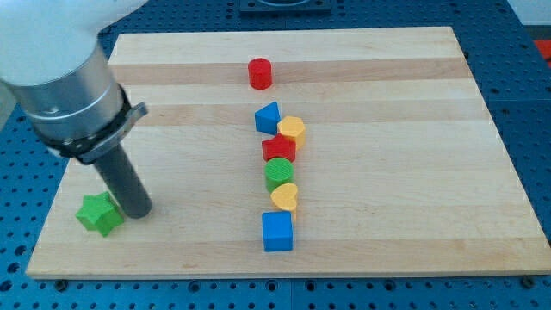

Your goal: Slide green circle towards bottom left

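The green circle (279,174) sits in the middle of the wooden board (387,129), in a column of blocks. A red star (279,149) touches it from above and a yellow heart (285,197) touches it from below. My tip (136,209) is far to the view's left, next to the right side of a green star (99,213). The rod rises from there to the arm's large grey body at the view's top left.
The column also holds a blue triangle (268,116), a yellow heart (293,130) and, at its bottom, a blue square (277,231). A red cylinder (260,73) stands alone near the view's top. The board's left edge runs close to the green star.
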Action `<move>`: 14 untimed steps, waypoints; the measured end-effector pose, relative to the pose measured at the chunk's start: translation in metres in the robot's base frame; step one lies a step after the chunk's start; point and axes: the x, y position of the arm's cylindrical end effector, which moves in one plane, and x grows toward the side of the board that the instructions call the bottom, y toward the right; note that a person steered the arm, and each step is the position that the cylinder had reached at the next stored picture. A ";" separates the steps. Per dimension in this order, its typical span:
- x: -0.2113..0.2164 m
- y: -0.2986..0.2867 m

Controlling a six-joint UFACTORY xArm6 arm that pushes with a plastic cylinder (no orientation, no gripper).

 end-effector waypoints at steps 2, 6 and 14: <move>0.015 -0.029; -0.119 0.018; -0.074 0.304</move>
